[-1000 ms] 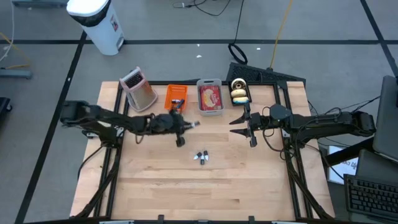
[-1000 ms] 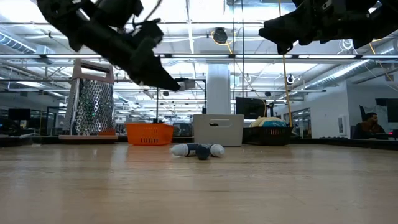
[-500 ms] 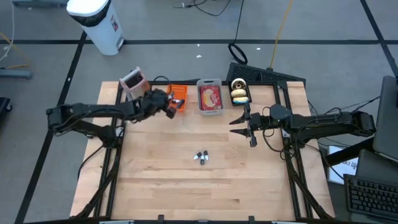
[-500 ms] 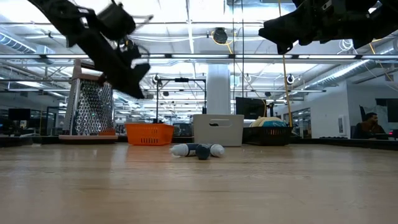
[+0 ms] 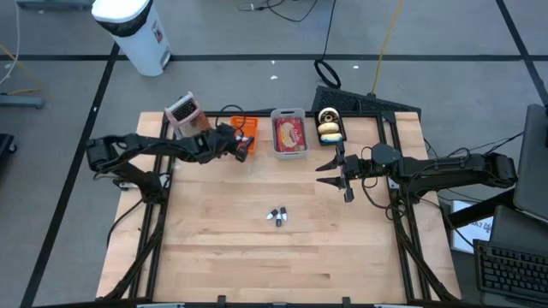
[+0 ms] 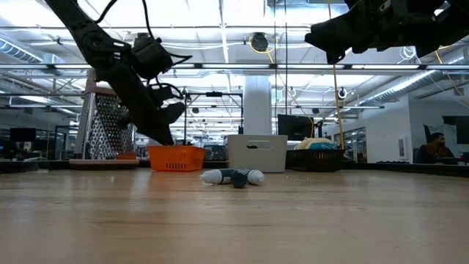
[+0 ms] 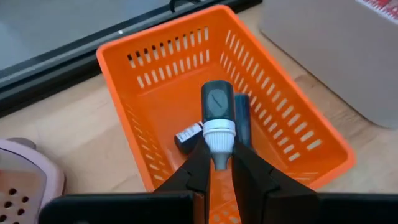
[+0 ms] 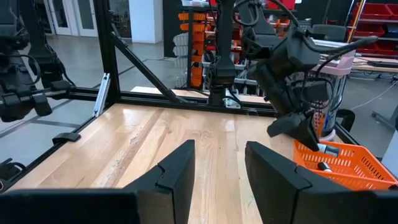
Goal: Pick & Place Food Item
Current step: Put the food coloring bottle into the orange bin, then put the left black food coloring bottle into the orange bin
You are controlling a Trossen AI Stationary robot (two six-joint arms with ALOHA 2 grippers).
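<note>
The left gripper [image 5: 242, 145] has swung away from the middle of the table and now hangs over the orange basket [image 7: 292, 124] at the far edge, its fingers [image 7: 198, 163] pinched narrowly on a small capped item [image 7: 218, 121] with a dark body and a white collar. A second ago it was out over the open wood, so the carry looks done and the item sits poised just above the basket floor, where two more small pieces (a dark tube and a short black one) already lie. By my reading only the release is left for this piece. More small capped pieces [image 5: 277, 216] wait on the wood near the table's centre, well apart from the basket. The right gripper [image 5: 333, 172] holds off to its own side, jaws parted and holding nothing.
</note>
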